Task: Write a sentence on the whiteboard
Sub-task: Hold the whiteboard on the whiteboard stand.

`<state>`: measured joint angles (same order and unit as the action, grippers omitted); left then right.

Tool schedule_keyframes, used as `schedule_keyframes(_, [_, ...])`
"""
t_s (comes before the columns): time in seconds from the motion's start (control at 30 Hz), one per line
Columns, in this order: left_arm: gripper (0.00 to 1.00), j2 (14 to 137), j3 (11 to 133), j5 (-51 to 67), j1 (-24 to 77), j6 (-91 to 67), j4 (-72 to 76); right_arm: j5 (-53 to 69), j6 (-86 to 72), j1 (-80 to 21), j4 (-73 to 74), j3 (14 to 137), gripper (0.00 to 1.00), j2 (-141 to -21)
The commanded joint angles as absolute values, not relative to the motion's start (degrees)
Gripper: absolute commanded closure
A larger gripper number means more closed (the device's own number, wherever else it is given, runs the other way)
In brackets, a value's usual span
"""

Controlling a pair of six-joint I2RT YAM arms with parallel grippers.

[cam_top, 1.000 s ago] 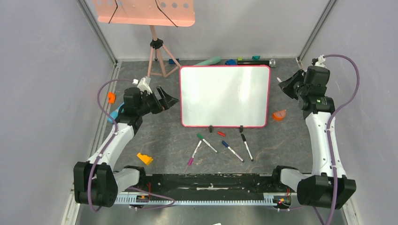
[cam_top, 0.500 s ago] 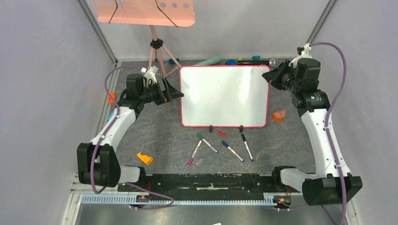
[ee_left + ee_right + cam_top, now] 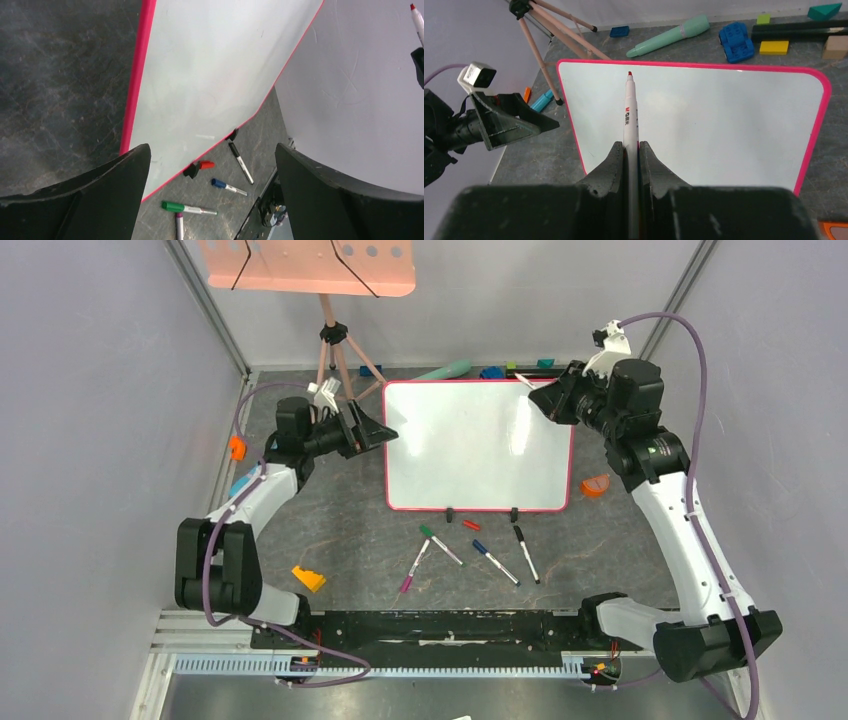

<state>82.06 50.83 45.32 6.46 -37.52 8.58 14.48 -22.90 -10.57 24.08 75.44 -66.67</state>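
The whiteboard [image 3: 478,445] sat centred on the grey surface [image 3: 340,530]. The right claw [image 3: 629,150] pinched a red-tipped marker [image 3: 629,107] over its far right corner; the left claw [image 3: 380,430] gaped wide beside its left edge

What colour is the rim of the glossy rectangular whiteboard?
Pink-red rim; right wrist view shows it best.
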Motion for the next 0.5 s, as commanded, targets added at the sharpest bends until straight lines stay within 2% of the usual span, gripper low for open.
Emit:
schedule_keyframes(0.0, [0.00,83.8,58.2,47.6,6.3,-37.6,9.6,12.5,-18.8,-12.1,22.7,79.8,1.00,-66.6])
schedule_keyframes(0.23, [0.00,81.8,63.2,45.9,6.4,-32.8,6.4,11.3,-18.1,-12.2,23.2,81.5,1.00,-67.2])
schedule_keyframes(0.37, [0.00,83.9,59.2,48.6,6.1,-39.6,16.9,10.4,-17.8,-12.2,23.7,80.7,1.00,-66.5])
schedule_keyframes(0.47, [0.00,87.8,56.0,51.0,5.3,-50.8,27.4,10.4,-17.7,-12.2,23.7,79.8,1.00,-66.3])
